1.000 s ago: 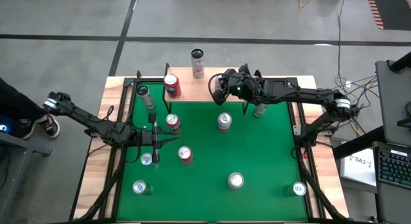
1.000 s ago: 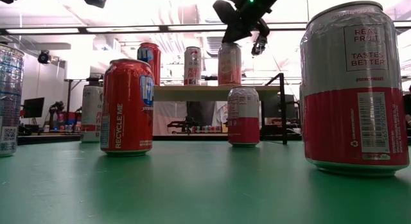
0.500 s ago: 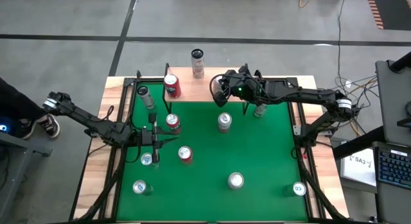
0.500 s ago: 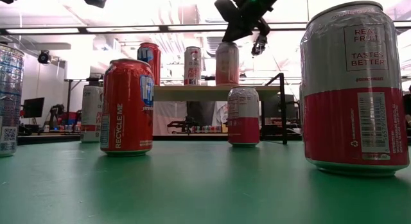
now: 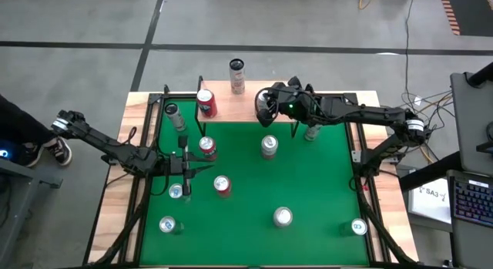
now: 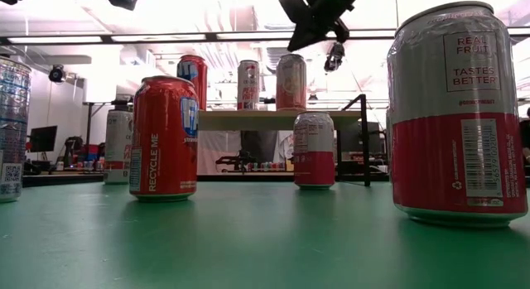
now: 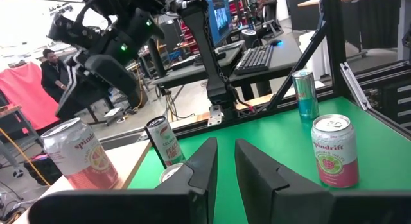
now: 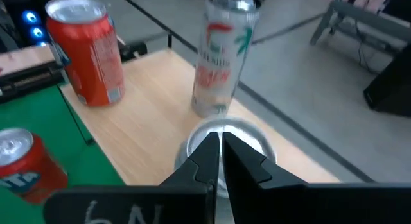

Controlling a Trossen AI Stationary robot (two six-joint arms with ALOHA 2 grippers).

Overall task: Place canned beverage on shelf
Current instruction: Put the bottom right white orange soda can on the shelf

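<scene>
Low view shows the right gripper risen clear of the pink can it was touching, jaws closed and empty, so the can now stands delivered on the shelf, while the left gripper waits nearly closed over the worktop.

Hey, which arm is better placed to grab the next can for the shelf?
Left, probably. The left gripper is high over the green table, with loose cans such as the red can below it. The right gripper, shut, hangs above the pink can on the shelf.
</scene>
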